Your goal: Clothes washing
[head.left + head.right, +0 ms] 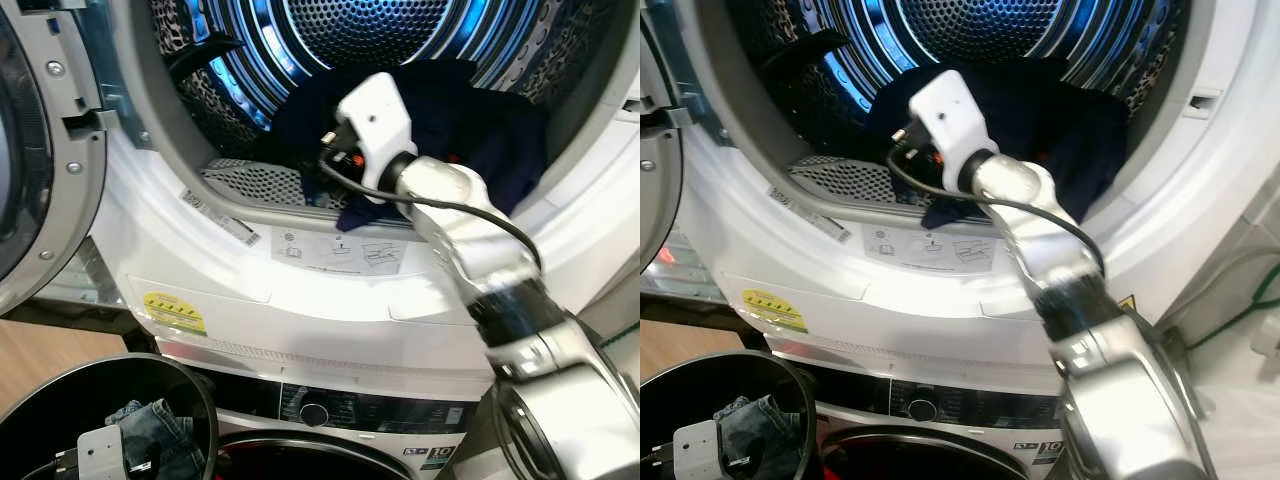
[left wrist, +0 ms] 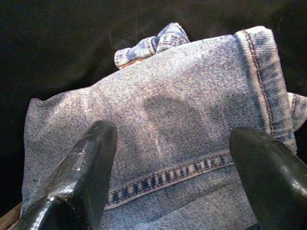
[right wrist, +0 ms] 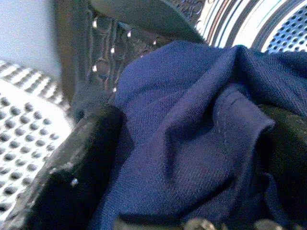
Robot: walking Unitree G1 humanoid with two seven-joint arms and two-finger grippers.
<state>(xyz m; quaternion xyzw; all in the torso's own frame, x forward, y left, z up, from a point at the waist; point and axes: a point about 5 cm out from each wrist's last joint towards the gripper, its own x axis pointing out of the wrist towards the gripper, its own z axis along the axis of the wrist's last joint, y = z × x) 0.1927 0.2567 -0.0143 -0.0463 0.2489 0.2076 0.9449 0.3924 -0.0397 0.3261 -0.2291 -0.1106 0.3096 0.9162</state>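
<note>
Clothes are split between two places: denim low on the left, navy cloth up in the drum. Far left, the machine's round door (image 1: 30, 150) hangs swung wide. Below it sits a black basket (image 1: 190, 385), and inside lie folded blue jeans (image 2: 163, 120). The left gripper (image 2: 170, 167) hangs right over that denim, its two black fingers (image 2: 81, 163) spread wide with the hemmed fabric showing between them, nothing pinched.

Moving across, a yellow warning sticker (image 1: 173, 312) marks the white front panel, and a printed instruction label (image 1: 340, 250) sits just under the drum's lip. Below that, the control knob (image 1: 314, 414) of a second machine peeks up.

Centre now: the lit, perforated drum (image 1: 360, 25) glows blue-white, and a dark navy garment (image 1: 470, 110) is heaped at its bottom, one corner spilling over the lip. The right gripper (image 3: 192, 158) is reaching in over the rim, silver arm stretched from the lower right, its fingers (image 3: 81, 163) set either side of a fold of the navy cloth but not pinching it.
</note>
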